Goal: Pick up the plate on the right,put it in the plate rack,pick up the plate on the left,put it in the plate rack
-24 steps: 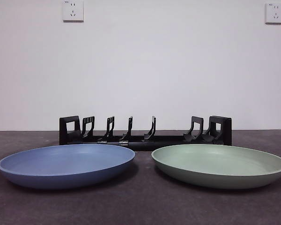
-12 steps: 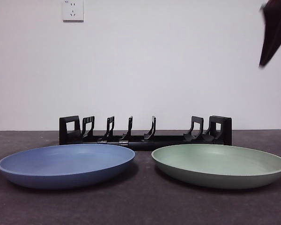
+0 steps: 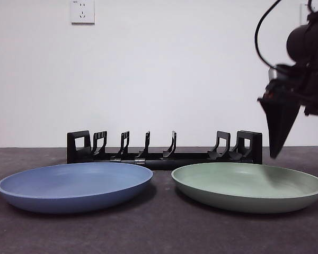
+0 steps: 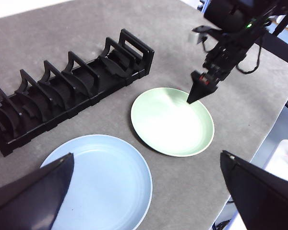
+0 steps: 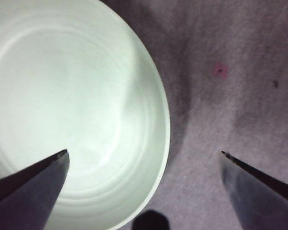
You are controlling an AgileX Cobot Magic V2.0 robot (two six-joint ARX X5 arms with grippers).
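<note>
Right claw (image 3: 278, 151): jaws spread, empty, above green plate's (image 3: 248, 186) outer rim, near surface's (image 3: 159, 233) right edge | step: first pick, approach | next: descend, straddle rim, clench | left claw (image 4: 144, 187): spread, waiting | blue plate (image 3: 74, 186), plate rack (image 3: 164, 148): untouched, rack empty

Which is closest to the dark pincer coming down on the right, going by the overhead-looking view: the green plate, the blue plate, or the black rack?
From the right pincer:
1. Green plate, directly below it.
2. Plate rack, its boxy near end behind the plate.
3. Blue plate, far side, beyond the green one.
</note>
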